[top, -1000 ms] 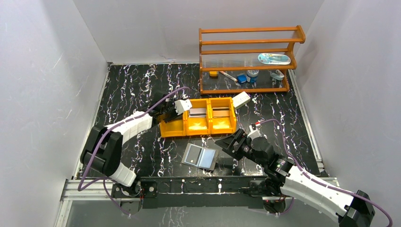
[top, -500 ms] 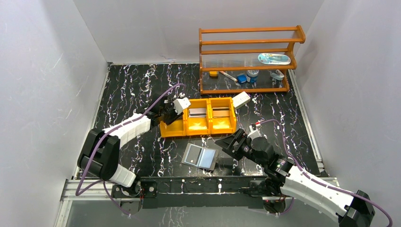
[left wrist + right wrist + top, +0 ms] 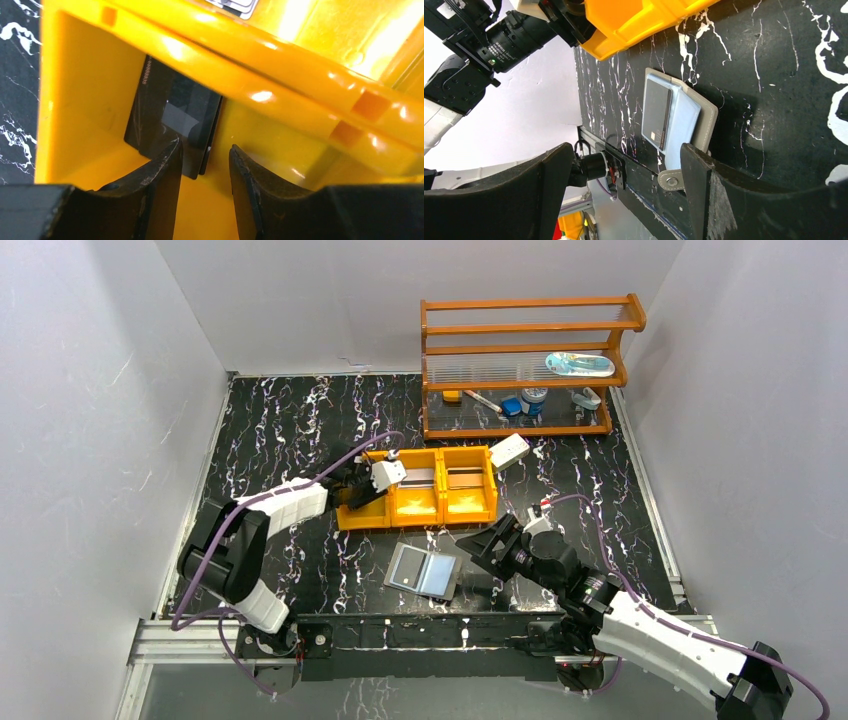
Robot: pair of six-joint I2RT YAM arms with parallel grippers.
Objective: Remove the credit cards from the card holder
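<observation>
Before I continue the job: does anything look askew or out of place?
Yes: the dark card in the orange tray's left compartment leans on edge against a wall, not flat. The card holder lies open, a grey card still inside.

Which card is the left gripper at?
The dark card, leaning in the left compartment of the orange tray, just ahead of the left gripper. The silvery card lies in the middle compartment, the brownish card in the right one.

White panel walls (image 3: 100, 390) close in on three sides, brightly and evenly lit. Below them spreads a black marble-look tabletop veined in white (image 3: 290, 420). At the back right stands an orange wooden slatted shelf rack (image 3: 530, 328), and a silver aluminium rail (image 3: 190, 638) runs along the near edge.
</observation>
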